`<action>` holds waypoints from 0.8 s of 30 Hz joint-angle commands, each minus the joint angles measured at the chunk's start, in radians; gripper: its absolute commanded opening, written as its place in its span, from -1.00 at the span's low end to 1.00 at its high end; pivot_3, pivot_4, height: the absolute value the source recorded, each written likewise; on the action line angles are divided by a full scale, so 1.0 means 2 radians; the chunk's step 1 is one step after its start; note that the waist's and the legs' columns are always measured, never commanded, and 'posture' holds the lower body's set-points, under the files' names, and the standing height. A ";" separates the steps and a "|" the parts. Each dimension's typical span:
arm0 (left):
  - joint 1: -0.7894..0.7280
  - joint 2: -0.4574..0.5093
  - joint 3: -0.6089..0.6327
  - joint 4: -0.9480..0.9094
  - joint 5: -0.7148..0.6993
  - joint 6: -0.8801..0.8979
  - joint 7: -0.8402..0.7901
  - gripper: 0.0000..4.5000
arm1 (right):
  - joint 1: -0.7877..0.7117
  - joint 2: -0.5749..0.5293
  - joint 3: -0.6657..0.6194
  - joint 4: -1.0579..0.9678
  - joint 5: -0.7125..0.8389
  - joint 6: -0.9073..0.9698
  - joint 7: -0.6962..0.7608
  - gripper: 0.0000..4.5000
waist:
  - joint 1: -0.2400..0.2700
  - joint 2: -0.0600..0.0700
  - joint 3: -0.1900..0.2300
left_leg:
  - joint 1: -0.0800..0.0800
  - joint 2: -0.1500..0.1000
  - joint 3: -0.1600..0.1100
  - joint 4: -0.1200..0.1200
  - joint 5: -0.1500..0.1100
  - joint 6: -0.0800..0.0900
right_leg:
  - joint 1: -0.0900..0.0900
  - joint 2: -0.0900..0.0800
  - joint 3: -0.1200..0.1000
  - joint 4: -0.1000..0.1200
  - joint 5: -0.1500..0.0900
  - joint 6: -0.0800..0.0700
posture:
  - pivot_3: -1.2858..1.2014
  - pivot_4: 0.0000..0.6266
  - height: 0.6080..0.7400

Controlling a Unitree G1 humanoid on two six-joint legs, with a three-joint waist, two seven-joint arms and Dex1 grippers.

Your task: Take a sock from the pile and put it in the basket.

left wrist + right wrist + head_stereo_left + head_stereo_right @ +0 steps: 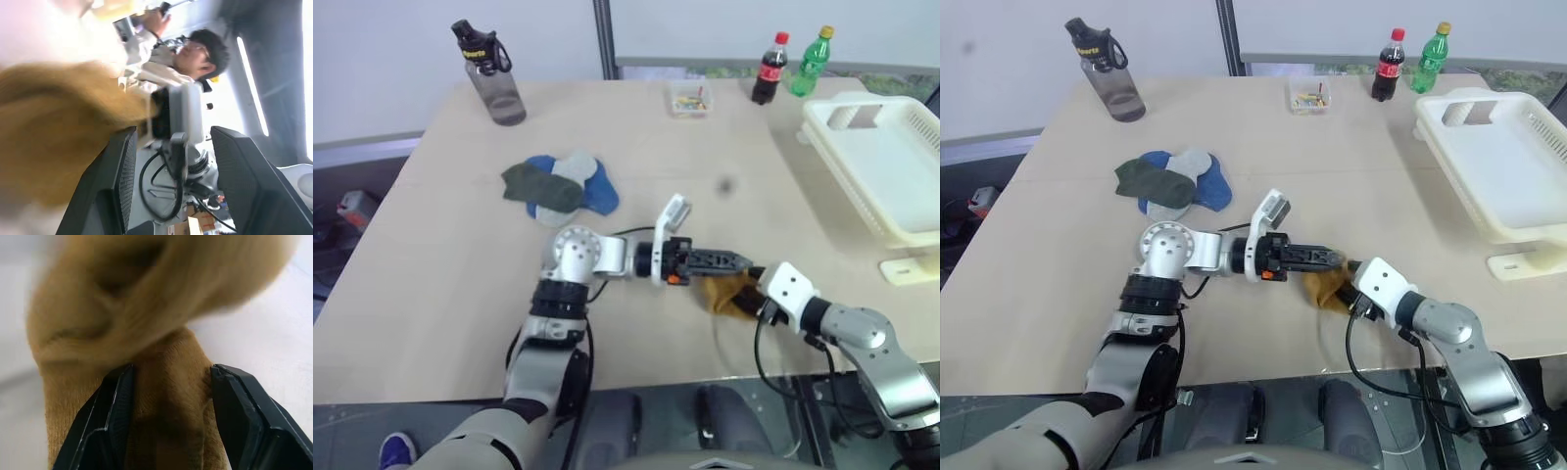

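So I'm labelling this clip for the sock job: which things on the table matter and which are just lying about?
Part of the job:
- mustard sock, between both grippers
- right gripper, shut on it
- left gripper
- pile of socks
- basket

Just lying about:
- grey water bottle
- cola bottle
- green bottle
- small clear box

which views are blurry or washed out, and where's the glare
Left wrist view: the mustard sock is a soft, out-of-focus smear, and bright light bleaches the background. Right wrist view: the sock's upper folds blur, while the part between the right gripper fingers stays sharp. Left eye view: evenly lit, mild reflections on the table and soft shadows under the arms.
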 commanded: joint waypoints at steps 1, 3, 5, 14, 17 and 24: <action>-0.020 -0.031 -0.055 0.077 0.053 -0.075 -0.024 0.13 | 0.023 -0.015 -0.010 -0.046 -0.026 0.016 -0.018 0.16 | 0.001 0.000 0.000 | 0.000 0.000 0.000 0.000 0.000 0.000 | 0.000 0.000 0.000 0.000 0.000 0.000 | 0.03 -0.52 1.00; -0.024 -0.039 -0.064 0.100 0.065 -0.091 -0.035 0.13 | 0.036 -0.023 -0.022 -0.068 -0.031 0.026 -0.022 0.16 | 0.003 0.000 0.000 | 0.000 0.000 0.000 0.000 0.000 0.000 | 0.000 0.000 0.000 0.000 0.000 0.000 | 0.03 -0.52 1.00; -0.027 -0.046 -0.066 0.119 0.072 -0.102 -0.046 0.13 | 0.050 -0.026 -0.036 -0.094 -0.025 0.043 -0.023 0.16 | 0.003 0.000 0.000 | -0.001 -0.001 0.000 0.000 0.000 0.000 | 0.000 0.000 0.000 -0.001 0.000 0.000 | 0.03 -0.52 1.00; -0.028 0.019 -0.014 0.089 0.056 -0.041 -0.057 0.13 | 0.044 -0.026 -0.021 -0.088 -0.043 0.061 -0.032 0.16 | -0.006 0.000 0.000 | -0.001 0.000 0.000 0.000 0.000 0.000 | -0.001 0.000 0.000 -0.001 0.000 0.000 | 0.03 -0.52 1.00; -0.014 0.073 0.008 0.047 0.042 0.006 -0.048 0.13 | 0.038 -0.025 -0.012 -0.068 -0.049 0.054 -0.031 0.16 | -0.008 0.000 0.000 | 0.000 0.001 0.000 0.000 0.000 0.000 | -0.001 0.001 0.000 0.000 0.000 0.000 | 0.03 -0.52 1.00; 0.013 0.144 -0.005 -0.011 0.030 0.060 0.025 0.13 | 0.027 -0.021 -0.002 -0.029 -0.049 0.030 -0.027 0.16 | 0.001 -0.001 0.000 | 0.000 0.001 0.000 0.000 0.000 0.000 | 0.000 0.000 0.000 -0.001 0.000 0.000 | 0.03 -0.52 1.00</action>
